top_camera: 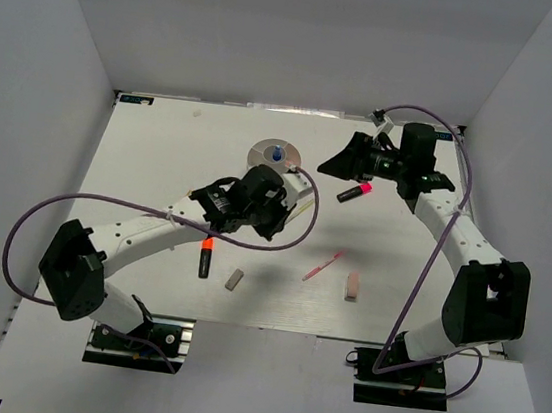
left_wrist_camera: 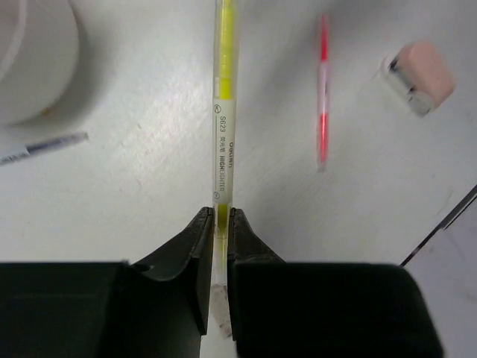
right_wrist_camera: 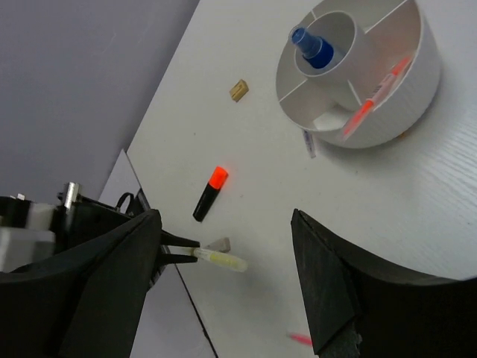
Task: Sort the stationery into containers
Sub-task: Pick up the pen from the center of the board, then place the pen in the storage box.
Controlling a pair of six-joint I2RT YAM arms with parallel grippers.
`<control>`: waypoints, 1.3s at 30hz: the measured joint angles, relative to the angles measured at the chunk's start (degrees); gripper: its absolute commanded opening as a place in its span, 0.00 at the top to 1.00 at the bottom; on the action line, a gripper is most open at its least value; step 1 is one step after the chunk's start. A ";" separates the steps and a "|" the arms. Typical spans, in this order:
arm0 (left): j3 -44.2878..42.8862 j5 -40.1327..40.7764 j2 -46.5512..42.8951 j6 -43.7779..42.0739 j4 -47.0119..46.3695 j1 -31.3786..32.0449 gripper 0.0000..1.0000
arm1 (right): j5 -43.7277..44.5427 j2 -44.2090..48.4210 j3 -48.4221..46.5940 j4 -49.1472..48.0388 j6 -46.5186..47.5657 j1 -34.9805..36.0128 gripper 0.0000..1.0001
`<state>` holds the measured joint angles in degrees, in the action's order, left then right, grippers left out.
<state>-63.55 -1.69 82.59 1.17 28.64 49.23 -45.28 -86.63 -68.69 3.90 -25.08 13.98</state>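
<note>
My left gripper (left_wrist_camera: 220,224) is shut on the near end of a thin yellow pen (left_wrist_camera: 223,112), which sticks straight out ahead of it. In the top view this gripper (top_camera: 287,211) is just below the round white tub (top_camera: 261,147). The tub (right_wrist_camera: 417,82) holds a blue-capped bottle (right_wrist_camera: 313,46) in its centre and a pink pen (right_wrist_camera: 376,93) in a side compartment. My right gripper (right_wrist_camera: 227,224) is open and holds nothing; it hovers right of the tub (top_camera: 331,165). A pink-capped highlighter (top_camera: 355,193) lies just below it.
On the table lie an orange-capped highlighter (top_camera: 205,256), a grey eraser (top_camera: 234,280), another pink pen (top_camera: 322,266) and a pink stapler (top_camera: 353,286). A grey pen (left_wrist_camera: 45,147) lies beside the tub's wall (left_wrist_camera: 37,67). A small beige eraser (right_wrist_camera: 238,90) sits left of the tub.
</note>
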 measured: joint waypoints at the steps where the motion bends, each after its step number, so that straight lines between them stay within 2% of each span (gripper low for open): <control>1: -1.53 0.28 0.07 0.42 -0.42 -0.20 1.00 | -0.59 0.00 0.55 -0.66 -0.70 0.22 0.24; 7: -9.09 1.86 1.90 1.95 -2.03 -0.83 1.00 | -4.02 -0.09 2.89 -4.11 -4.33 1.99 0.24; 11: -10.34 2.78 3.85 2.75 -2.91 -1.42 1.00 | -5.75 -0.11 2.95 -5.66 -5.68 3.19 0.27; 12: -10.34 2.93 4.17 2.82 -2.93 -1.51 1.00 | -5.97 -0.11 2.95 -5.90 -5.95 3.45 0.39; 14: -10.34 3.13 4.55 2.86 -2.84 -1.60 1.00 | -6.12 -0.11 3.04 -6.69 -6.21 3.69 0.55; 15: -10.34 3.19 4.55 2.89 -2.84 -1.70 1.00 | -6.12 -0.11 3.26 -7.23 -6.51 3.72 0.67; 17: -10.45 3.19 4.55 2.89 -2.93 -1.84 1.00 | -6.01 -0.13 3.85 -8.52 -7.54 3.72 0.82; 18: -10.45 3.17 4.55 2.89 -2.97 -1.84 0.95 | -5.86 -0.26 4.02 -8.81 -7.96 3.65 0.96; 19: -10.45 3.19 4.55 2.89 -2.99 -1.86 0.84 | -5.20 -0.57 4.04 -9.03 -8.02 3.58 1.00; 20: -10.45 3.28 4.52 2.91 -2.99 -1.88 0.72 | -4.81 -0.96 4.04 -9.29 -8.11 3.52 1.00; 21: -10.45 3.43 4.52 2.91 -2.97 -1.92 0.43 | -4.55 -1.44 4.04 -9.42 -8.46 3.43 1.00; 24: -10.45 4.57 4.42 3.26 -3.21 -2.25 0.02 | -3.89 -2.75 3.78 -9.38 -9.09 3.39 1.00; 30: -10.43 7.65 3.19 4.31 -3.19 -5.46 0.02 | 0.57 -7.56 -4.74 -7.26 -7.50 3.28 1.00; 39: -7.19 10.60 -2.19 5.66 -3.41 -15.45 0.02 | 9.64 -15.06 -17.44 -7.37 -4.17 2.93 1.00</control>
<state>-70.74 8.91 80.40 6.83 25.23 33.78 -35.64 -101.69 -86.13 -3.46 -29.26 16.91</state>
